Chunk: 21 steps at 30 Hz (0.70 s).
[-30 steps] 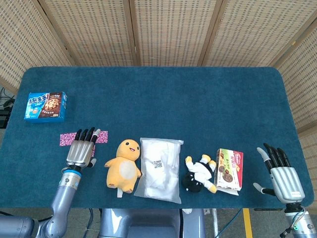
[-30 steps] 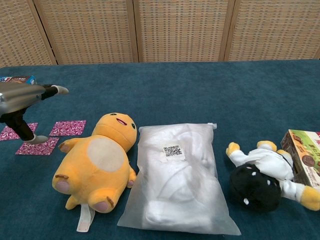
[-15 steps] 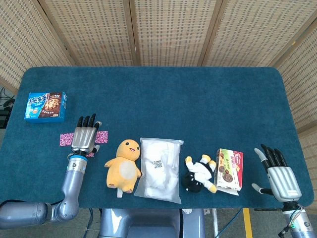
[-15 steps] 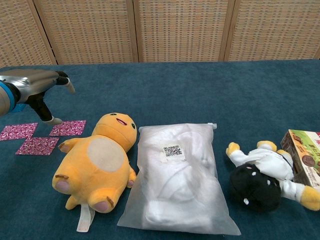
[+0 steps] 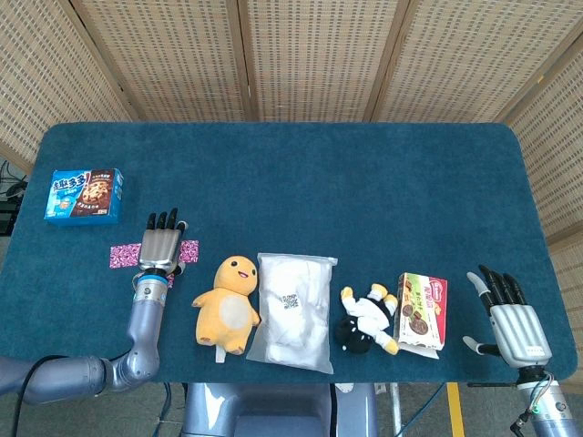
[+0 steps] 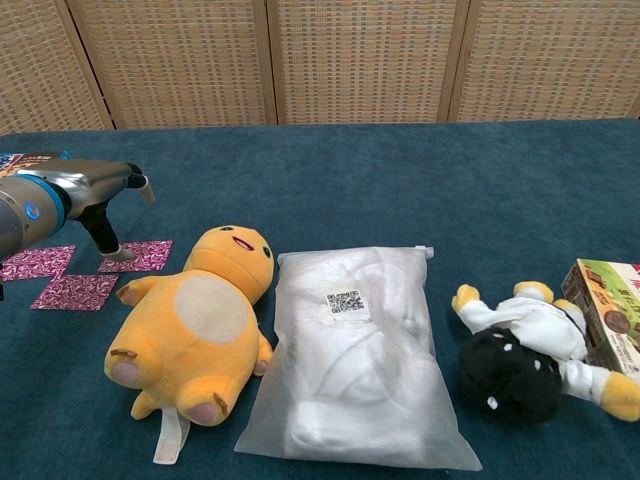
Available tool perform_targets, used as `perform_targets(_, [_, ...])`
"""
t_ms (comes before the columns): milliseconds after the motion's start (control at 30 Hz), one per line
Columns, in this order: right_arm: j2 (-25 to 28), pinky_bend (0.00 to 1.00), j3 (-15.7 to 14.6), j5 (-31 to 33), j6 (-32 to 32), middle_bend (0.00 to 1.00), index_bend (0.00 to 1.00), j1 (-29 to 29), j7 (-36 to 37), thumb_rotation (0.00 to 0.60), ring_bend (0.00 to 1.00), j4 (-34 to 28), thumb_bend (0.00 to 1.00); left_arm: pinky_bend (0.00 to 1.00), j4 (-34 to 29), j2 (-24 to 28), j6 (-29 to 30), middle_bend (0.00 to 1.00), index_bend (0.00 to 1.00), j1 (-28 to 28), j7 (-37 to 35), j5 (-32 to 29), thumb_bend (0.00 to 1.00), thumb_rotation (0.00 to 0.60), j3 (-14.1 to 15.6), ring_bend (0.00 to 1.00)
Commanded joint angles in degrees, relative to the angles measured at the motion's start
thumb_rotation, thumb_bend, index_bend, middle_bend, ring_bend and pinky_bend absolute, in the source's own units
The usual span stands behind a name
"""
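Hovering flat above the pink patterned packets (image 5: 124,256), the left hand (image 5: 160,247) has its fingers stretched out and slightly apart, holding nothing; in the chest view its thumb tip comes down onto the nearest packet (image 6: 138,256). Just right of the hand lies the yellow plush toy (image 5: 228,303), face up, and beside that a white plastic bag (image 5: 293,311) with a code label. Further right lie a black-and-white plush toy (image 5: 367,321) and a biscuit box (image 5: 423,311), touching each other. At the near right corner of the desk (image 5: 364,182), the right hand (image 5: 510,319) is released too, fingers spread and empty, well apart from the biscuit box. A blue snack box (image 5: 85,195) sits far left, beyond the left hand.
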Motion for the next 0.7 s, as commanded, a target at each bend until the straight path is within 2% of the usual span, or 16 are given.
perform_targets(33, [-0.15, 0.0, -0.03, 0.13, -0.25, 0.0, 0.0, 0.12, -0.23, 0.6, 0.0, 0.09, 0.08, 0.0, 1.82, -0.94, -1.18, 0.0, 0.21, -0.17, -0.28, -1.21, 0.25, 0.6, -0.1, 0.0])
perform_targets(700, [-0.52, 0.0, 0.05, 0.96, -0.8, 0.0, 0.0, 0.38, -0.57, 0.6, 0.0, 0.55, 0.08, 0.0, 6.94, -2.86, -3.54, 0.0, 0.24, -1.45, 0.54, -4.41, 0.23, 0.6, -0.98, 0.0])
